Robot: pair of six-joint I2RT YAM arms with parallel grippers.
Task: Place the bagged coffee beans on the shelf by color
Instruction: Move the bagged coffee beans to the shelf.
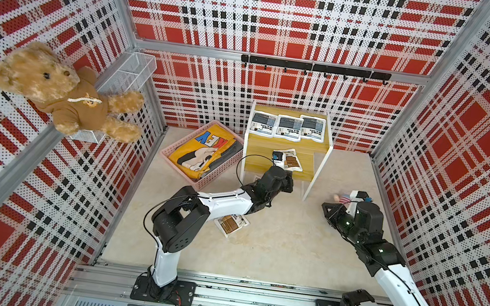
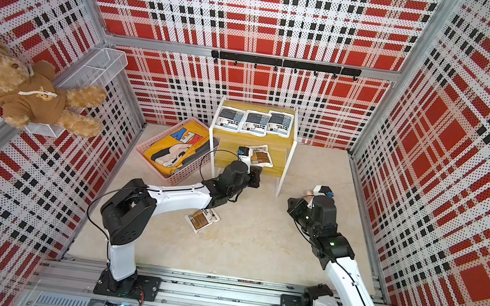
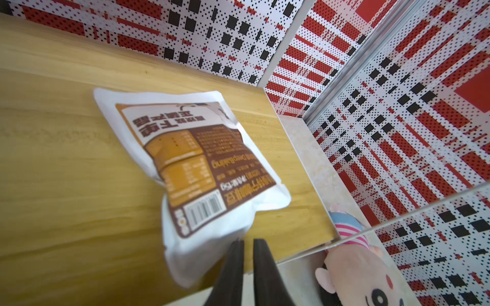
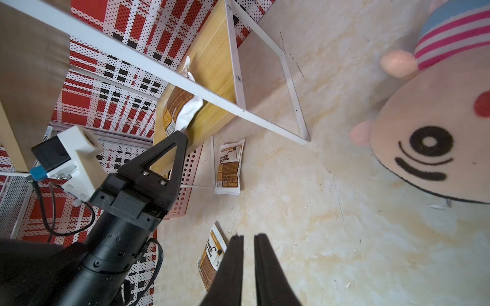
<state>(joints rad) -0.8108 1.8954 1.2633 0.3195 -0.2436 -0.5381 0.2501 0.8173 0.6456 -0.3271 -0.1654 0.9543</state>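
The shelf (image 1: pixel 287 142) stands at the back wall. Three grey-blue bagged coffee beans (image 1: pixel 288 127) lie in a row on its upper board. One brown bag (image 1: pixel 289 160) (image 3: pixel 196 161) rests on the lower board (image 3: pixel 66 172), one end raised. My left gripper (image 3: pixel 248 241) (image 4: pixel 181 133) is at that board's front edge, shut and empty, with the bag's white corner just beside one finger. A second brown bag (image 1: pixel 232 223) (image 4: pixel 212 254) lies on the floor under my left arm. A third (image 4: pixel 229 167) lies by the shelf's leg. My right gripper (image 4: pixel 248 235) (image 1: pixel 324 205) hovers shut and empty over the floor.
A pink plush doll (image 1: pixel 343 197) (image 4: pixel 437 132) lies on the floor to the right of the shelf. Left of the shelf, a pink slatted basket (image 1: pixel 172 153) holds a yellow garment (image 1: pixel 201 151). On the left wall are a teddy bear (image 1: pixel 60 92) and a white wire basket (image 1: pixel 131 72).
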